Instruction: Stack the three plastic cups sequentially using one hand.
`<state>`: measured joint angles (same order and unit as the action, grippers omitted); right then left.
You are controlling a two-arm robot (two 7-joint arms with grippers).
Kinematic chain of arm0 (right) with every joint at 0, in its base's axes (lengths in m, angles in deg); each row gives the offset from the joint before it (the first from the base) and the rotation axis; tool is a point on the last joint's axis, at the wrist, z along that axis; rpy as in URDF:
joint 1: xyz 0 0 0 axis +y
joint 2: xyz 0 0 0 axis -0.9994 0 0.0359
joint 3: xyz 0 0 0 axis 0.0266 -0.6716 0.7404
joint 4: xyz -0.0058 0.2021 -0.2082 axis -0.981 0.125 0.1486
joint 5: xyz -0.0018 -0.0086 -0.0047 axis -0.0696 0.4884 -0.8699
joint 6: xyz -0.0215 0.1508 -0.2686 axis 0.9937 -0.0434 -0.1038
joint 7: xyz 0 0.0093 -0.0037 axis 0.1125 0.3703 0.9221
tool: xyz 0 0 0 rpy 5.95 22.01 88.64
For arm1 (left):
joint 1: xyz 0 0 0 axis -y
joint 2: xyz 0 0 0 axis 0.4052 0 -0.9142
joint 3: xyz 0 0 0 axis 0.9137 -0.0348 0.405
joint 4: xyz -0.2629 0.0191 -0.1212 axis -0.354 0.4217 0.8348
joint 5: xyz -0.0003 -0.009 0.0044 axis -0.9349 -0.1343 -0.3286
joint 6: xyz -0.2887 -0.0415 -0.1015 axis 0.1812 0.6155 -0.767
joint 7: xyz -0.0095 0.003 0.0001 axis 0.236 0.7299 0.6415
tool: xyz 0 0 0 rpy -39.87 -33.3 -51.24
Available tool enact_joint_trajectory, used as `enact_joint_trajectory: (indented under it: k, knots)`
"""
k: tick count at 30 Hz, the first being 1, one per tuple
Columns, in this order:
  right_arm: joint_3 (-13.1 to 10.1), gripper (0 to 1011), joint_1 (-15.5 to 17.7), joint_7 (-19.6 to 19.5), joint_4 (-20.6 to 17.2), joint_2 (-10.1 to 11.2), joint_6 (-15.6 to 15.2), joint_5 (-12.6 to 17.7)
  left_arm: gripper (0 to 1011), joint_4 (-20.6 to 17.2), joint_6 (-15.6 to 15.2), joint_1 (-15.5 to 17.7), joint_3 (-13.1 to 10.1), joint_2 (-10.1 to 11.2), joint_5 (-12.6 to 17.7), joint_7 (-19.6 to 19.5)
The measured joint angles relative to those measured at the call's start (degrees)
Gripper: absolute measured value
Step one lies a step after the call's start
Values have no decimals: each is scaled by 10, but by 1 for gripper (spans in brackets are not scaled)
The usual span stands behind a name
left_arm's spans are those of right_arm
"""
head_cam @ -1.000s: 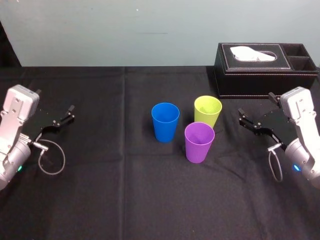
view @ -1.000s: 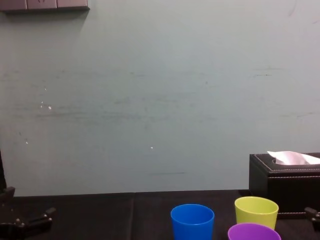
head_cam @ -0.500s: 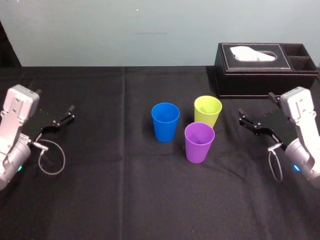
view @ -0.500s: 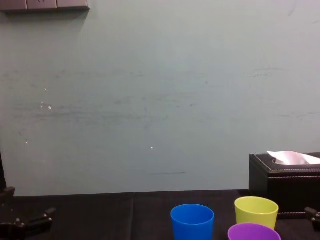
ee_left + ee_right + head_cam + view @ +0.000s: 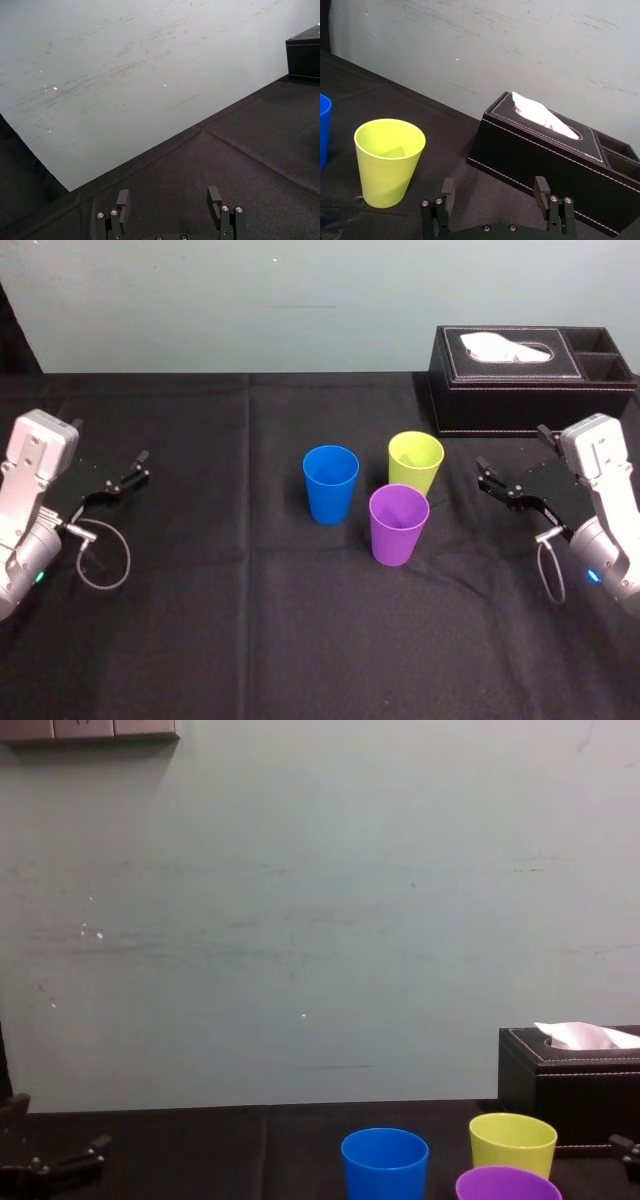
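- The three plastic cups stand upright, mouths up, in a close cluster at the middle of the black table (image 5: 250, 640).
- The blue cup (image 5: 331, 483) is on the left of the cluster, with a clear gap to the other two.
- The yellow-green cup (image 5: 416, 462) is farthest right and back. The purple cup (image 5: 399, 524) stands just in front of it, nearer the robot. Whether those two touch I cannot tell.
- Each cup's long axis is vertical, so a grasp from the side across the wall looks the natural approach.
- The cluster lies inward from the right gripper (image 5: 493, 192), toward the robot's left. The yellow-green cup is the nearest of the three to it, near but apart.
- The right gripper hovers low over the table with its fingers spread wide, holding and touching nothing. The black tissue box (image 5: 530, 380) sits just behind it.
- The left gripper (image 5: 168, 195) is parked at the table's left edge, well apart from the cups, also spread wide and empty.
- Nothing is stacked yet, and the right arm seems better placed to begin.
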<state>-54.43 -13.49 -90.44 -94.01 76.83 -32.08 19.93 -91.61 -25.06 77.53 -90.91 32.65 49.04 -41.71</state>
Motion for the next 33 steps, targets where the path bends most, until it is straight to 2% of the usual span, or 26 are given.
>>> enact_joint_trajectory:
  k: [33]
  knots:
    - [0,1004,0,0,0,0,0,0,1011,0,0,0,0,0,0,0]
